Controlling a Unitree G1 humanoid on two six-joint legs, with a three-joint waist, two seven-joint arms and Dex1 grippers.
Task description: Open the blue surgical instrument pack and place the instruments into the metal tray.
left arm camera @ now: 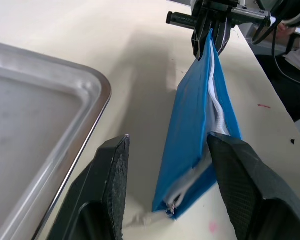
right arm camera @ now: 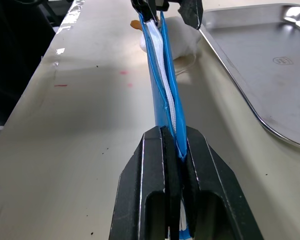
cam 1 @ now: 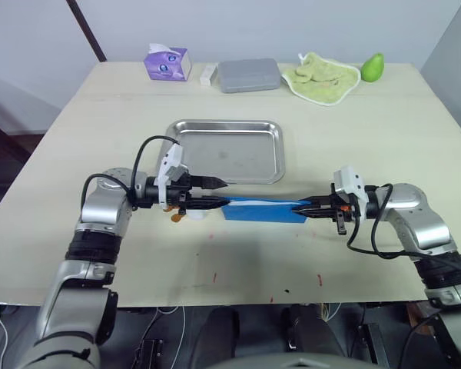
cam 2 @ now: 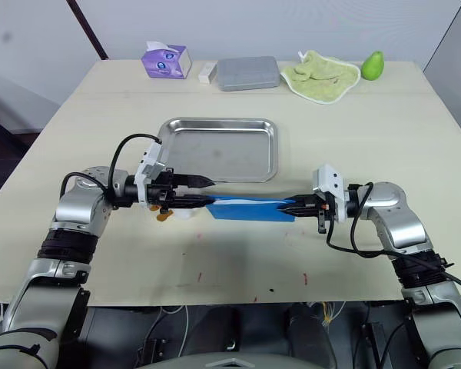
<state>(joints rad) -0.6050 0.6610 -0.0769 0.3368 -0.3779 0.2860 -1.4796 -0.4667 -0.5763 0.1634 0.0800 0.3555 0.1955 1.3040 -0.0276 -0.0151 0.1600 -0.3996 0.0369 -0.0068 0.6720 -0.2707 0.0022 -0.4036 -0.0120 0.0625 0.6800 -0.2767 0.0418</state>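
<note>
The blue surgical instrument pack (cam 1: 265,210) is held up above the table, just in front of the metal tray (cam 1: 223,122), which holds nothing. A white zip line (left arm camera: 216,102) runs along the pack's top edge. My right gripper (cam 1: 301,207) is shut on the pack's right end, seen close in the right wrist view (right arm camera: 172,137). At the pack's left end my left gripper (cam 1: 219,192) is open, one finger (left arm camera: 110,175) on each side of the end. The instruments are hidden.
A small white and orange piece (cam 1: 178,217) lies beside the pack's left end. Along the far edge stand a purple tissue box (cam 1: 167,62), a small white item (cam 1: 208,74), a grey box (cam 1: 249,74), a green cloth (cam 1: 320,77) and a green fruit (cam 1: 373,67).
</note>
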